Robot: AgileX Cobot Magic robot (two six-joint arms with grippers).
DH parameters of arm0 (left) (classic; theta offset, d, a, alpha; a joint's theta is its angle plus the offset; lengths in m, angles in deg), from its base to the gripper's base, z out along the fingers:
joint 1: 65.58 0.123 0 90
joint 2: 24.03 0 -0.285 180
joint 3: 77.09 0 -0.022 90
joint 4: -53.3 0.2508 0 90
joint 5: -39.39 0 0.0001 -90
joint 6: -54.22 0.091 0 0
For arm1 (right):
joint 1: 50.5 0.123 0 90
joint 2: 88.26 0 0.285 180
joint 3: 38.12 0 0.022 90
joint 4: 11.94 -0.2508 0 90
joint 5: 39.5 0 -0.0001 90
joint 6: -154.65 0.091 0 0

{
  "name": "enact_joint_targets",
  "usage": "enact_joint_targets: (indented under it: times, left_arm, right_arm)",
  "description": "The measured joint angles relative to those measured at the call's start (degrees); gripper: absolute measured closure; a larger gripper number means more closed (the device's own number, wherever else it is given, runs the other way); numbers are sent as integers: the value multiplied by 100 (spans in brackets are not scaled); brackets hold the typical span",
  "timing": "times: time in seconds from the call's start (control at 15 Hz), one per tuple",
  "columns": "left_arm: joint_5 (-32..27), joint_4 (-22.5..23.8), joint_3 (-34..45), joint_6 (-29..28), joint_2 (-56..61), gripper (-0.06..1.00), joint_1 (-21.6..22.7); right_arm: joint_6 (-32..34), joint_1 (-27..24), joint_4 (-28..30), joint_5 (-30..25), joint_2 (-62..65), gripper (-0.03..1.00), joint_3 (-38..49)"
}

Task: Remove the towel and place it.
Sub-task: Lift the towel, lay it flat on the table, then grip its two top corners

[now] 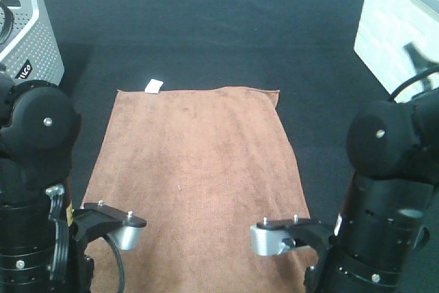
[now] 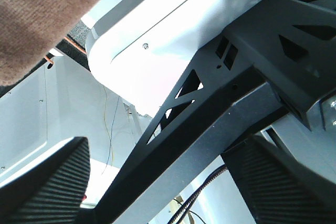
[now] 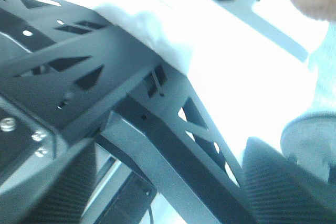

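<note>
Jaws of left gripper (image 2: 168,198) and right gripper (image 3: 170,187) both spread wide, nothing between the pads. Towel (image 1: 199,169) lies flat and spread out on black worktop (image 1: 226,25), middle to near, white tag (image 1: 153,86) at its far left corner. Looks placed; probably only backing the arms off is left. Far and side edges straight, near edge hidden under the arms. Open room beyond and right of towel. Perforated white bin (image 1: 27,39) far left, pale wall (image 1: 398,25) far right.
</note>
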Motion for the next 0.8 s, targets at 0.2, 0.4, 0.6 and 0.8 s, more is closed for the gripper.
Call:
enact_joint_targets:
  times: [0.2, 0.4, 0.6, 0.8]
  left_arm:
    - [-292, -6, -115, 6, 0, 19, 0]
    - [-579, 52, -602, 23, -6, 19, 0]
    - [-590, 453, -1094, 23, 40, 19, 6]
    - [-596, 1375, -2028, -178, 172, 19, 527]
  right_arm:
    - [315, 0, 418, -6, 441, 23, -103]
    - [1083, 0, 1318, -40, 1014, 23, -493]
    - [1507, -286, 2005, -34, 1375, 23, -848]
    - [1117, -2126, 2160, -206, 1513, 23, -1736]
